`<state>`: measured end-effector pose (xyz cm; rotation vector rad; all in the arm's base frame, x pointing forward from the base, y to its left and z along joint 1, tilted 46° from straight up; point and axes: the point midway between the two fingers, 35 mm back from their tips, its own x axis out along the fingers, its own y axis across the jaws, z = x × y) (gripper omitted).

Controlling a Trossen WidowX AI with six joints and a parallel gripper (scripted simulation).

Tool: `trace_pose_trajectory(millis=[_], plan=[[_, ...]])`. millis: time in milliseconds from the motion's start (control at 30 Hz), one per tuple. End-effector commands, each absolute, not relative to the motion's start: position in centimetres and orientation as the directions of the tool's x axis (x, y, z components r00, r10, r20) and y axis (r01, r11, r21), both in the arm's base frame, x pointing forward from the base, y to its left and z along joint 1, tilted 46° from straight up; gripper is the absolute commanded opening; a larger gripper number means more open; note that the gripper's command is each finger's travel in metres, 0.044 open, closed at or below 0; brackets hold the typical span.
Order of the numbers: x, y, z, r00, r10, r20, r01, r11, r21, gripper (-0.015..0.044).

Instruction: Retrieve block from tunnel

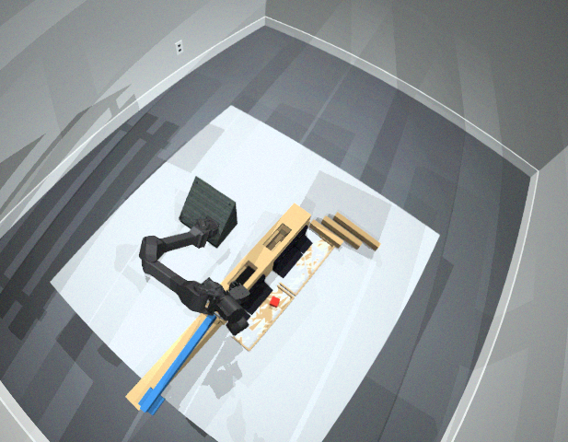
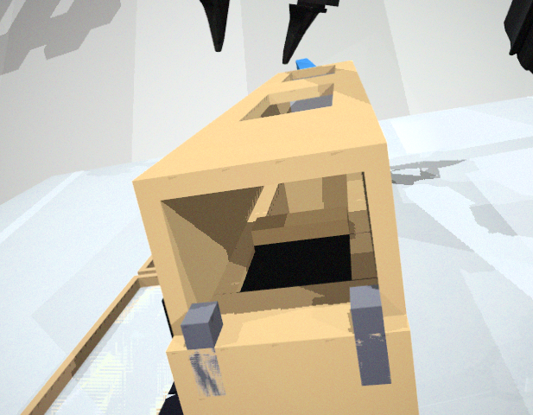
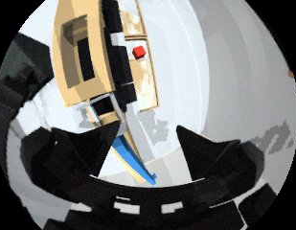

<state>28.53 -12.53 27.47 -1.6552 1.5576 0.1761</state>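
Note:
A small red block point(image 1: 274, 301) point(image 3: 139, 52) lies outside the tunnel in the shallow wooden tray point(image 1: 249, 348) point(image 3: 152, 72) along its side. The tan tunnel point(image 1: 295, 216) point(image 2: 257, 151) point(image 3: 102, 72) has two windows in its roof. The sliding cage point(image 3: 116, 106), with a grey frame, shows at the tunnel's handle end. Its long blue handle point(image 1: 183, 349) point(image 2: 305, 63) point(image 3: 133, 155) sticks out along a tan rail. My gripper point(image 2: 251, 55) point(image 3: 148, 126) is wide open and empty, above the handle near that end of the tunnel. Its fingertips are hidden in the top view.
Black ramps point(image 1: 291, 257) slope from the tunnel side to the tray. Thin dividers cross the tray beyond the block. Several loose wooden rods point(image 1: 357, 230) lie past the tunnel's far end. A dark green slanted block point(image 1: 207, 204) stands by the arm's base.

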Motion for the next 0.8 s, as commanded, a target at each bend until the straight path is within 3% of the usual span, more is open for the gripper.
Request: trace_pose_trajectory(millis=[0, 367, 600, 767], plan=[[30.1, -11.4, 26.6, 0.223, -0.742, -0.633, -0.823, 0.205, -0.531, 0.0440], [35.6, -7.4, 19.3, 0.050, -0.707, -0.706, -0.298, 0.664, -0.686, 0.0440], [37.6, -4.5, 14.1, -0.074, -0.709, -0.702, 0.139, 0.690, -0.711, 0.0440], [37.7, -4.2, 13.6, -0.085, -0.710, -0.699, 0.180, 0.679, -0.711, 0.0440]])
